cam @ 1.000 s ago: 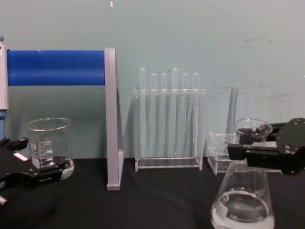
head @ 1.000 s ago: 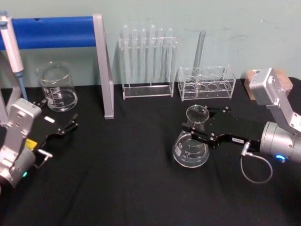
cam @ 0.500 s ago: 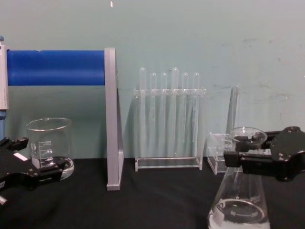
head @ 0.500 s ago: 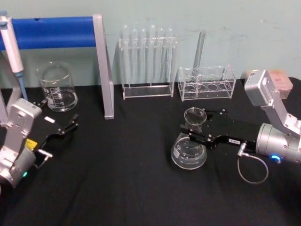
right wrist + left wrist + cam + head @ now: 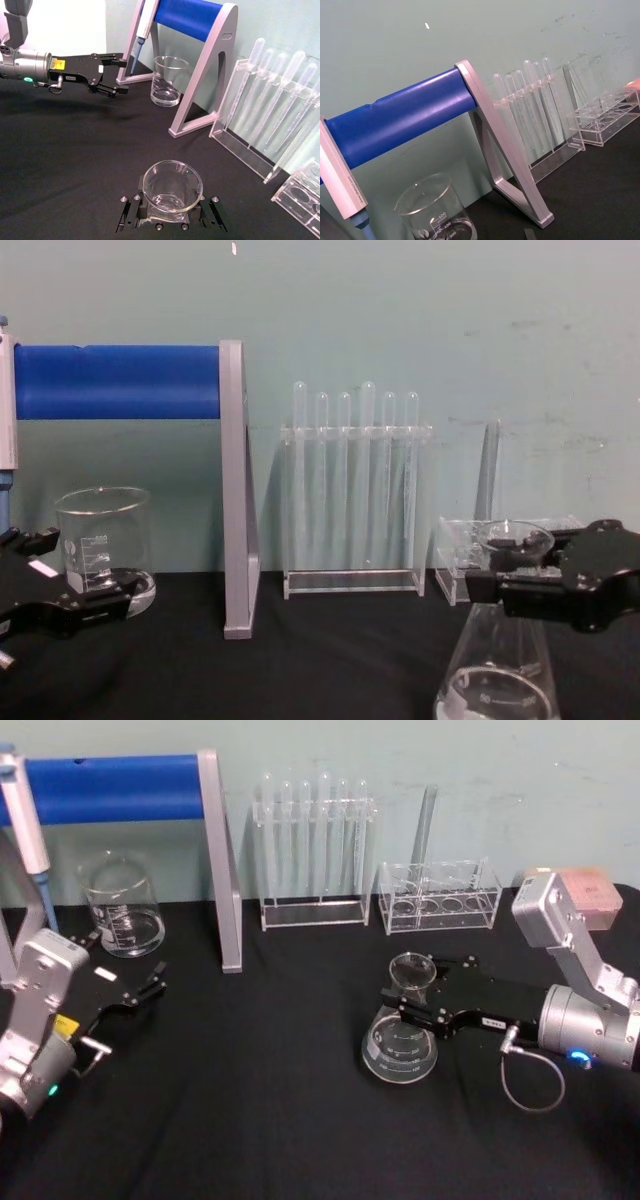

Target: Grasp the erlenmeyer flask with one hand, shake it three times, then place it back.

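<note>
Lowered since the earlier frame, the erlenmeyer flask (image 5: 400, 1038) sat right of centre, the right hand (image 5: 408, 1003) pinching its neck to steady it; the left gripper (image 5: 152, 984) idled, spread, at lower left

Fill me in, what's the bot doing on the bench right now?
The right gripper is shut on the neck of the flask, holding it upright low over the black table; whether the base touches the cloth is not clear. The left gripper sits idle at the table's left side, fingers open, near the beaker. The test tube rack and a low clear rack stand along the back wall.
</note>
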Controlling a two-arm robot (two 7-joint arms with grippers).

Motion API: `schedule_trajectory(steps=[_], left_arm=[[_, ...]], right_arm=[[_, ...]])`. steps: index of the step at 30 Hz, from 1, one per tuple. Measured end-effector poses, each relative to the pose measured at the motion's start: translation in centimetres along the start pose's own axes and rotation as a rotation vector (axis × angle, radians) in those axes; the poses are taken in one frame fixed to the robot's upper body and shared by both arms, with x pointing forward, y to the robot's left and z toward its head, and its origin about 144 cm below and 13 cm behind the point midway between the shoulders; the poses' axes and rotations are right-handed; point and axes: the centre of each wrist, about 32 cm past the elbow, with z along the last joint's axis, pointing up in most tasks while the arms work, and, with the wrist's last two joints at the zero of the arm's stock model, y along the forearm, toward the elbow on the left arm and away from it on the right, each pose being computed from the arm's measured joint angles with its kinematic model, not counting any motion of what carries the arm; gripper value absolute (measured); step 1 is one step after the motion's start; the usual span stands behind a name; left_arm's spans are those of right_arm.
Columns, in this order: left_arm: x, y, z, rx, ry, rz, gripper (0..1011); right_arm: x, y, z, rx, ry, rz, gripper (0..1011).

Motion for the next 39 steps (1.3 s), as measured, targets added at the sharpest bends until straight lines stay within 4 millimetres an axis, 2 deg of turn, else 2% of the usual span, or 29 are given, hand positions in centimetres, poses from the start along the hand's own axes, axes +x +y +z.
schedule_trajectory(steps=[39], left_arm=[[0.0,0.0,0.0,0.000,0.000,0.000,1001]], right_arm=[[-0.1,0.5,-1.1,-0.035,0.038,-0.012,457]])
